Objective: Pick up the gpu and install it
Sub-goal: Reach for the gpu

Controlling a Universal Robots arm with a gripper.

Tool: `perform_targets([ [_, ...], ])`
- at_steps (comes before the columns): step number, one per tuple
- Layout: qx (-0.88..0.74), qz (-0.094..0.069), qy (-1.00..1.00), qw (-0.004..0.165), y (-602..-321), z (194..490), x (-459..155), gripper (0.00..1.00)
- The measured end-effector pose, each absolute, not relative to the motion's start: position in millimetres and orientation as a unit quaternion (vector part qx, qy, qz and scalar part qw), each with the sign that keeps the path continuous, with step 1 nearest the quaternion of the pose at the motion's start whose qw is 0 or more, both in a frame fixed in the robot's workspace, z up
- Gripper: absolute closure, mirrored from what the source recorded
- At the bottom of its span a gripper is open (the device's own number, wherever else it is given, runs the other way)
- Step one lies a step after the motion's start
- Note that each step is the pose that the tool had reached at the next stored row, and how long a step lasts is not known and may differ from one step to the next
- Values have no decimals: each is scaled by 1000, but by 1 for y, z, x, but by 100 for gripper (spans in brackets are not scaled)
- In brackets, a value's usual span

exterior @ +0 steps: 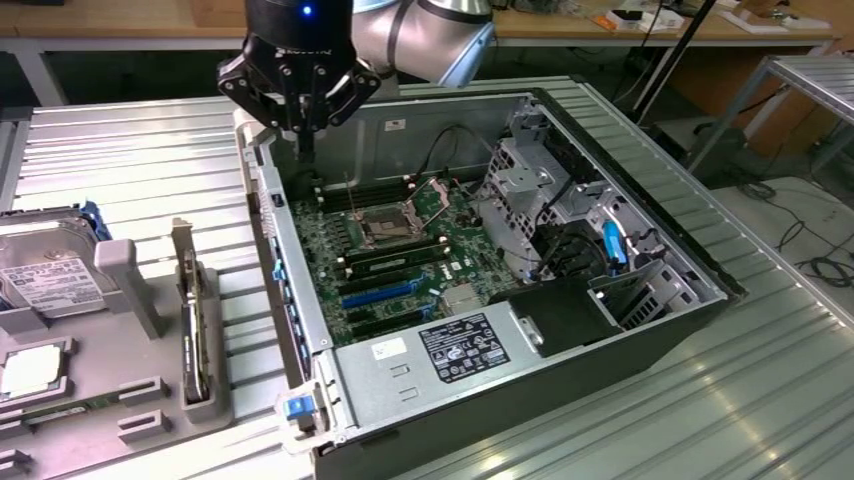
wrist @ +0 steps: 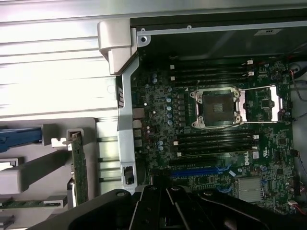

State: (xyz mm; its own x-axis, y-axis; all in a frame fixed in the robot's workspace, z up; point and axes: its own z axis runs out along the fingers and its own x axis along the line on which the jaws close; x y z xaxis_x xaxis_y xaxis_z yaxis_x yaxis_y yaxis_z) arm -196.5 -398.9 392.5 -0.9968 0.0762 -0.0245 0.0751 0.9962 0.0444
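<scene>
The tool (exterior: 306,140), fingers pressed together, hovers over the open computer case's (exterior: 587,380) corner; the gpu (exterior: 195,320) stands on edge in a grey holder (exterior: 127,290) on the desk (exterior: 134,150).

Black gripper (exterior: 304,128), green motherboard (exterior: 400,240), blue slots (exterior: 380,292), perhaps dark-green gpu (wrist: 79,165), ribbed silver table (exterior: 134,160)

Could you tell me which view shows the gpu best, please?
The exterior view: the gpu stands on edge in the grey holder, full length visible. The wrist view shows the gpu edge-on, partly behind the hand.
</scene>
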Motion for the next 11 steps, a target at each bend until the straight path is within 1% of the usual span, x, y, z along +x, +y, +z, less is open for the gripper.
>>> perform_targets([
  [11, 38, 22, 999, 13, -399, 392, -209, 89],
])
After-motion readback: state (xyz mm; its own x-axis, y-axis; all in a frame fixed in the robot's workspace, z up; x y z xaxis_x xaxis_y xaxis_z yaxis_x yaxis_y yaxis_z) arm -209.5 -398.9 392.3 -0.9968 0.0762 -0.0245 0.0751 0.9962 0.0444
